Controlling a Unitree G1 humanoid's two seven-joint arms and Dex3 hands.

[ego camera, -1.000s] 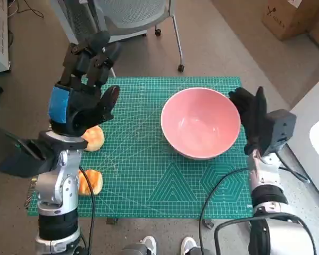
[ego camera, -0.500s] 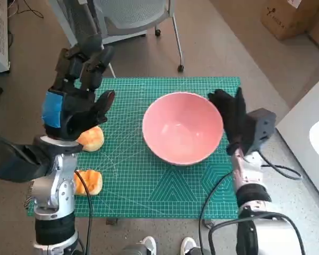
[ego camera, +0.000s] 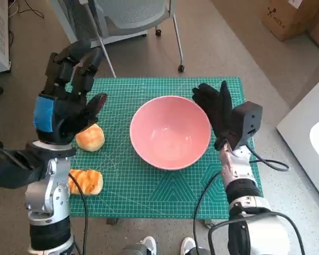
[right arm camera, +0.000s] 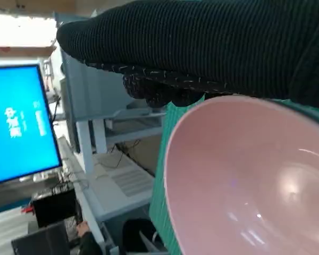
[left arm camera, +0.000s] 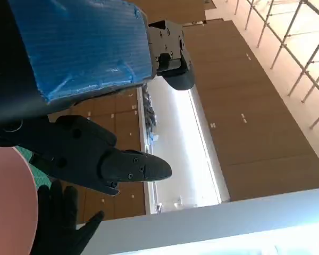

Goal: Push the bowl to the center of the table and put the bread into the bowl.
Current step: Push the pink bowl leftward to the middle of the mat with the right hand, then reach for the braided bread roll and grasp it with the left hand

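Note:
A pink bowl [ego camera: 170, 132] stands near the middle of the green mat [ego camera: 149, 180]; its rim fills the right wrist view [right arm camera: 239, 175]. My right hand [ego camera: 215, 110] lies flat against the bowl's right side, fingers stretched out and holding nothing. A round bread roll [ego camera: 90, 137] sits on the mat's left part, and a longer bread piece [ego camera: 85, 181] lies near the front left corner. My left hand [ego camera: 69, 98] hovers raised above the round roll, fingers spread and empty; its blue-taped back [left arm camera: 80, 48] fills the left wrist view.
An office chair [ego camera: 133, 16] stands behind the table. A cardboard box [ego camera: 292, 16] is on the floor at the far right. A cable [ego camera: 207, 196] runs over the mat's front right. A lit blue screen [right arm camera: 21, 122] and a person's hand [right arm camera: 87, 234] show in the right wrist view.
My right hand has pushed the bowl leftward, from the mat's right part toward its middle. The left hand has drifted a little left, still raised and empty.

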